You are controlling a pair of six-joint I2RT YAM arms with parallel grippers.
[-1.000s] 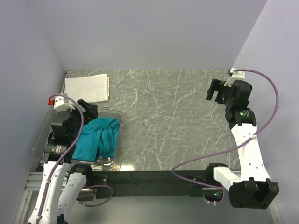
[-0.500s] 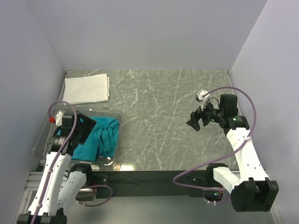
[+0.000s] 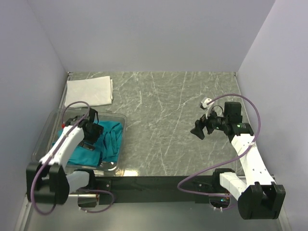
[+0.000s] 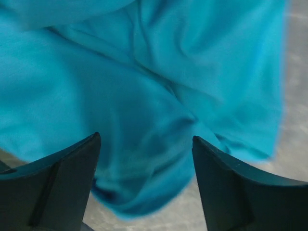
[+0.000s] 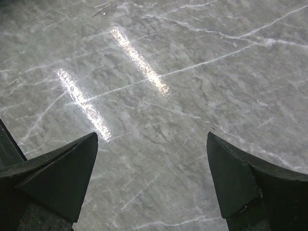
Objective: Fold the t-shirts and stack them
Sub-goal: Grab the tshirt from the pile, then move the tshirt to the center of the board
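A crumpled teal-blue t-shirt lies in the clear plastic bin at the near left. My left gripper reaches down into the bin onto it. In the left wrist view the teal t-shirt fills the frame. A bulging fold of it sits between the spread fingers of the left gripper, which are open and not pinching the cloth. The white t-shirt lies as a folded rectangle at the far left corner. My right gripper hovers open over bare marble, and the right wrist view shows nothing inside the right gripper.
The marble table stretches between the two arms. Lilac walls close in the left, back and right sides. A purple cable loops over the right arm. The bin's walls surround the left gripper.
The left arm has dropped from above the bin's left side into the bin, onto the teal shirt, and its jaws have narrowed a little. The right arm swung down and left from the far right corner.
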